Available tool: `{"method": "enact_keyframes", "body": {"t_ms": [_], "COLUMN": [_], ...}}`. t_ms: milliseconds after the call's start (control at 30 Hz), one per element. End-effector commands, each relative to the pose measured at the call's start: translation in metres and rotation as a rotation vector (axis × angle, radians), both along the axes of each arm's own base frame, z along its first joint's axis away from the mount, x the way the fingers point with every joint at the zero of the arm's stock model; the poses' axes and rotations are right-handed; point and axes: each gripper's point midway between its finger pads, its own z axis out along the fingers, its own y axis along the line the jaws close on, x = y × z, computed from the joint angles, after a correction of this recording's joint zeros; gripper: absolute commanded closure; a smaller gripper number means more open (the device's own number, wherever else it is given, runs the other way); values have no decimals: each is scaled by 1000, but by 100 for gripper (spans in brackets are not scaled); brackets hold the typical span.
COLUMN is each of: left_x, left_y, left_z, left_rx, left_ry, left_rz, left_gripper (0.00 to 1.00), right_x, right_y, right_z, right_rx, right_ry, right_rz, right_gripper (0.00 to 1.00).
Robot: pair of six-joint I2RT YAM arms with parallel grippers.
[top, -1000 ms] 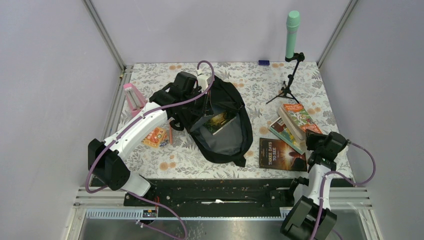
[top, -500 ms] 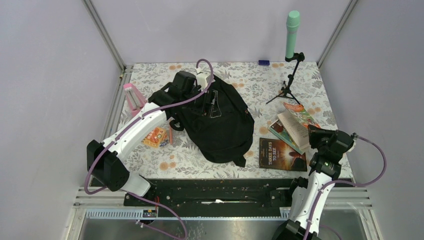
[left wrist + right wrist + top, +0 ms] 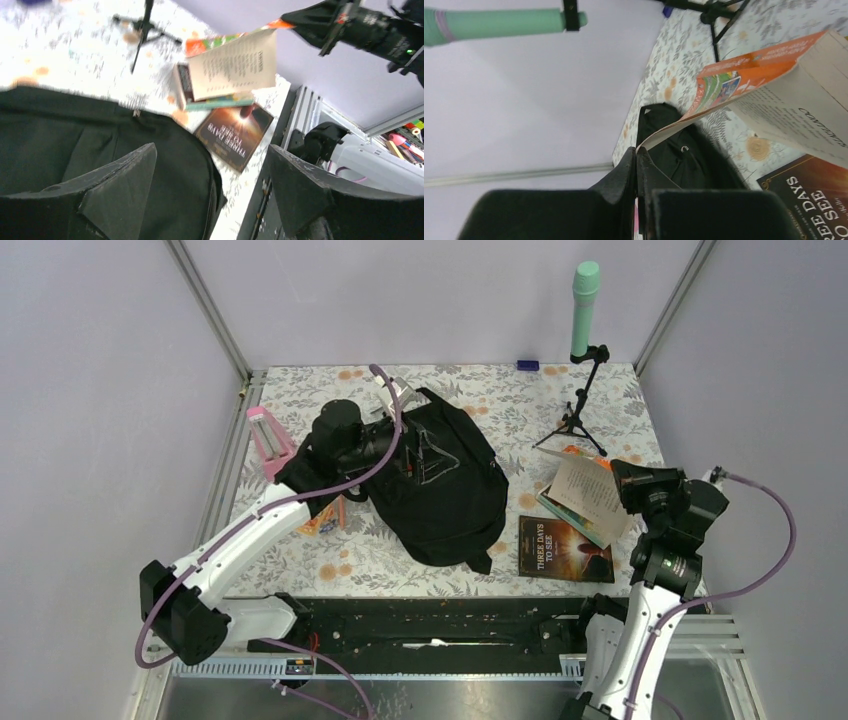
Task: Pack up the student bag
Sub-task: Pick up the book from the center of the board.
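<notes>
Backpack fabric lay slumped and closed: the student bag (image 3: 445, 495), black and soft, rested flat on the floral table (image 3: 330, 565) left of centre. A thin pale outline showed on its upper front, possibly a zip pocket. The left gripper (image 3: 210, 155) hovered over the bag's upper left part, jaws spread wide with nothing between them. The right gripper (image 3: 636, 155) was pinched tight on the cover of an orange book (image 3: 769, 60), holding it lifted open, apart from the bag on its right.
</notes>
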Motion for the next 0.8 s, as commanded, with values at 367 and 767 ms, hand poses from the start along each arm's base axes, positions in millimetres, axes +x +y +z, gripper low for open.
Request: {"method": "enact_keyframes", "body": {"t_ms": [367, 767], "left_x": [-41, -3], "left_y": [-112, -158], "left_z": [62, 14], "left_rx": [-27, 165], "left_ry": [-497, -556], "left_rz": [-273, -227], "left_gripper": [12, 6], "right_x": [5, -8], "right_y": [73, 106], "right_z": [80, 99], "right_rx": [-130, -133], "right_ry": [-131, -165], "right_rz": [289, 456], "right_gripper": [100, 100]}}
